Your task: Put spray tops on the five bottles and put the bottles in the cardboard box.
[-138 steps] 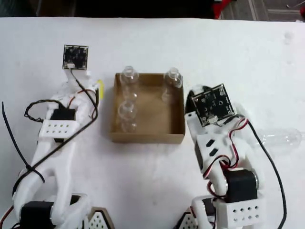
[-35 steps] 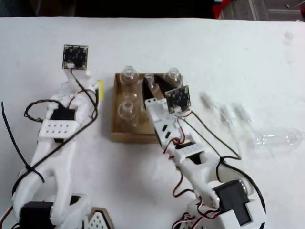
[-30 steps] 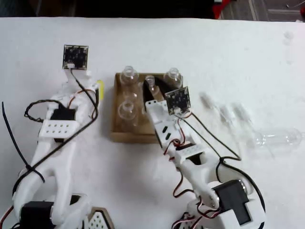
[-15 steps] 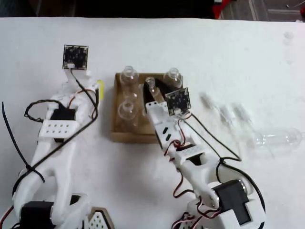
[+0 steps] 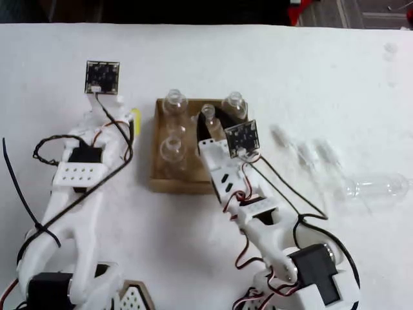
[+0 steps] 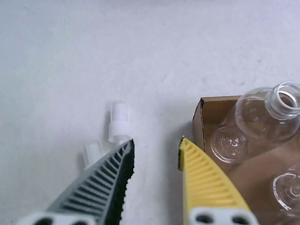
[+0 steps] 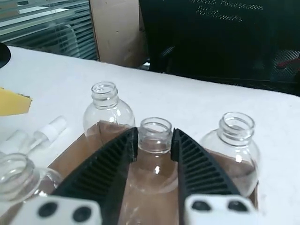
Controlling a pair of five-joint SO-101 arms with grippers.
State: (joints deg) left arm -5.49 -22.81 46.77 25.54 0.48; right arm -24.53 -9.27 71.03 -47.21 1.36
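Note:
My right gripper (image 5: 208, 120) (image 7: 154, 140) is shut on the neck of a clear bottle (image 5: 208, 112) (image 7: 155, 133), held upright over the back middle of the cardboard box (image 5: 175, 185) (image 7: 70, 157). Three more clear bottles stand in the box with bare necks: back left (image 5: 174, 101), back right (image 5: 234, 103), and front left (image 5: 172, 148). Another bottle (image 5: 377, 187) lies on its side far right on the table. My left gripper (image 5: 129, 118) (image 6: 155, 150) stands open just left of the box. Two spray tops (image 6: 118, 125) lie by its grey finger.
Several spray tops (image 5: 303, 154) lie loose on the white table right of the box. The left arm's yellow fingertip (image 7: 14, 101) is visible beside the box. The table's back and far left are free.
The right arm has come from beside the box's right side to above the box, now with a bottle in its gripper. Over the last second the bottle edged slightly right. The left arm kept still.

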